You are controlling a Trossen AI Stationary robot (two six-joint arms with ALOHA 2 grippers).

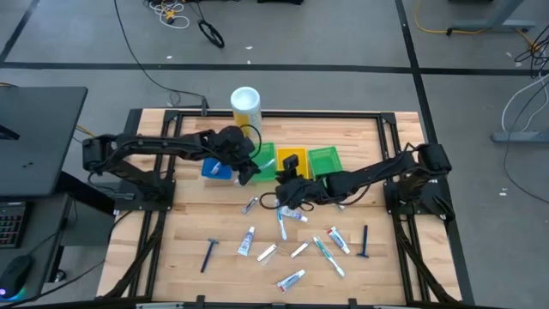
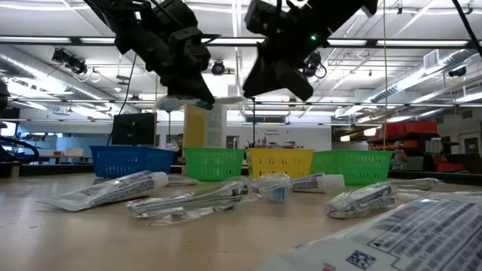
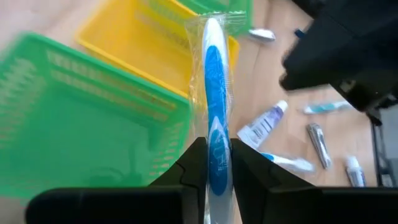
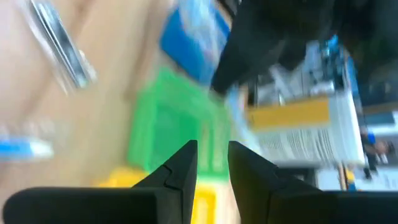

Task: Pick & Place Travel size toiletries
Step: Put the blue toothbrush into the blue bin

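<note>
Along the table's (image 1: pixel 184 227) far edge we see the bins in a row. Our left gripper (image 3: pixel 217 163) moves over the green bin (image 3: pixel 74 118), fingers clamped on a wrapped toothbrush (image 3: pixel 215 93), probably to drop it in. Our right gripper (image 4: pixel 212 163) is moving near the yellow bin, fingers slightly parted, empty.

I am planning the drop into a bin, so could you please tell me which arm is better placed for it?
Probably the left. The left gripper is shut on a wrapped toothbrush above the green bin. The right gripper holds nothing and moves over the table near the yellow bin.
</note>
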